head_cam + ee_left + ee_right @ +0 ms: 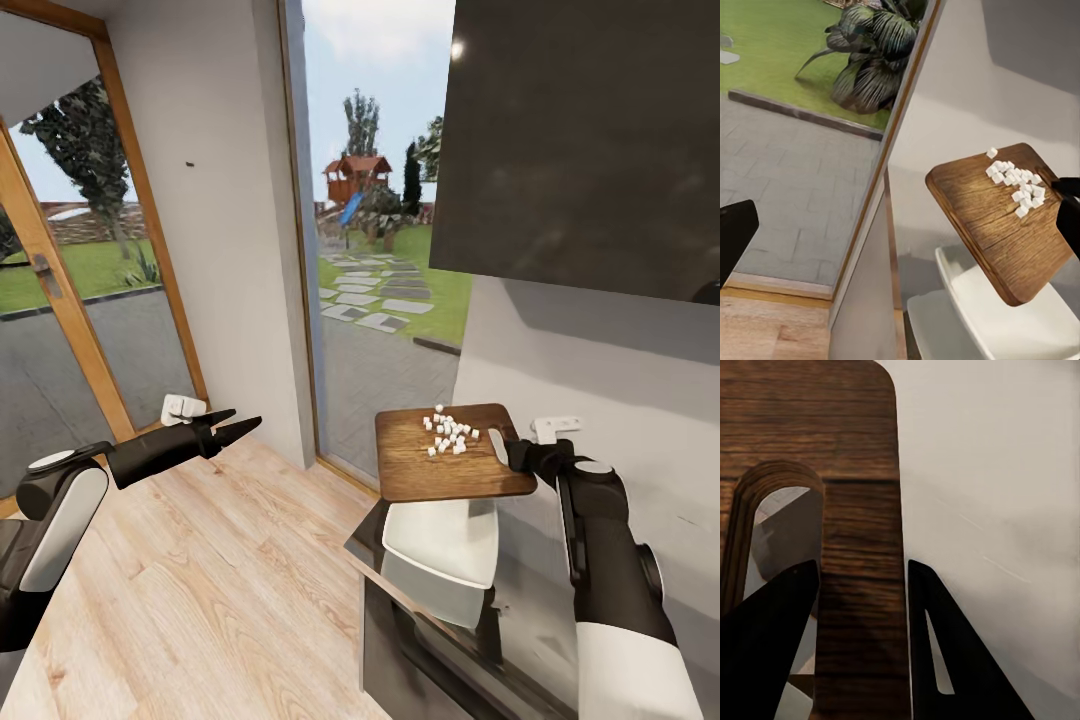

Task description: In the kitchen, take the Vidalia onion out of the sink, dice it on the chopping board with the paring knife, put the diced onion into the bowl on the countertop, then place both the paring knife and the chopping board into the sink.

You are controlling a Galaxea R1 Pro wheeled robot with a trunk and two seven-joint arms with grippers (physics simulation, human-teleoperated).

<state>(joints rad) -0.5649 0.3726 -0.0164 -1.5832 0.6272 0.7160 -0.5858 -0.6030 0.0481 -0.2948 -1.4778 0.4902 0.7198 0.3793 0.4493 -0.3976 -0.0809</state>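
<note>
Home kitchen (countertop point(420, 600), garden window point(375, 230))

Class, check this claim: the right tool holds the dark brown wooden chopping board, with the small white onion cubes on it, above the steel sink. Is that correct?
Not quite. The right tool does hold the dark brown wooden chopping board with the small white onion cubes on it, but above the white square-rimmed bowl, not the sink. The head view shows this.
</note>
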